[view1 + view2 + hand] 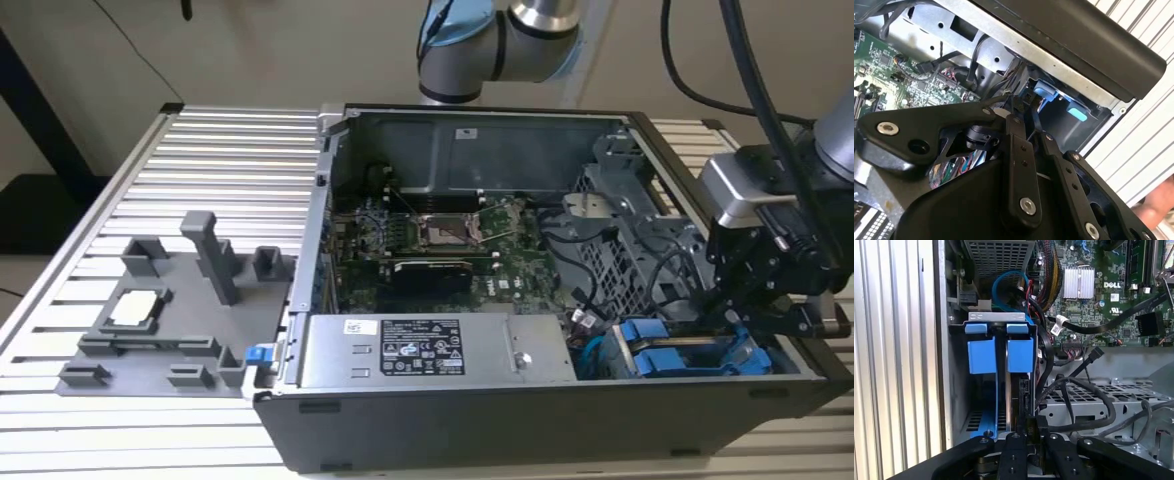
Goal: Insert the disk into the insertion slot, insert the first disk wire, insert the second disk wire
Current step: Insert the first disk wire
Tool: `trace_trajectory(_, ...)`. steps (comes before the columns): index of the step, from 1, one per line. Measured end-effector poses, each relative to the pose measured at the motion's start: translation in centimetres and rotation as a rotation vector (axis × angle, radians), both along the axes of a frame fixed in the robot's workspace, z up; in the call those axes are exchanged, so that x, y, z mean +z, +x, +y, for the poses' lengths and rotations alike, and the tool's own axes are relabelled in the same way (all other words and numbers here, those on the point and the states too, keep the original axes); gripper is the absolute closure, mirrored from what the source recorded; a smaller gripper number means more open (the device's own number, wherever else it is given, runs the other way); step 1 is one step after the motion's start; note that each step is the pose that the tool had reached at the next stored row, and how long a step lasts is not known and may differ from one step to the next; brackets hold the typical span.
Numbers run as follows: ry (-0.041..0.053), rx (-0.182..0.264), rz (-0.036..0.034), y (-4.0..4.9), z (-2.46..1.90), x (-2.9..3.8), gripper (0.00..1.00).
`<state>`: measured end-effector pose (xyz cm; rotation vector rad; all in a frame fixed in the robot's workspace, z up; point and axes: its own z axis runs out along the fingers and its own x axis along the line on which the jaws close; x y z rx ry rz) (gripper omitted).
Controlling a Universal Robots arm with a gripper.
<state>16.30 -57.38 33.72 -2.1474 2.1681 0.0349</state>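
In the computer case (940, 340), the disk (1019, 356) stands in the insertion slot (959, 390) beside another carrier (981, 356)

Smooth blue plastic frames the disk (1019, 355); the pincer (1029, 427) is matt black metal.

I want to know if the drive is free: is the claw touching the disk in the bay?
Cannot tell. In the first wrist view the claw overlaps the end of the disk, and no contact or gap shows plainly.
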Motion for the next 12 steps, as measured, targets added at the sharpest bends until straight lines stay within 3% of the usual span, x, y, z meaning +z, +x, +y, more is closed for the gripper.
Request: trace_trajectory(12,0.0003,-0.006,-0.0001,-0.01,0.00,-0.67,0.81)
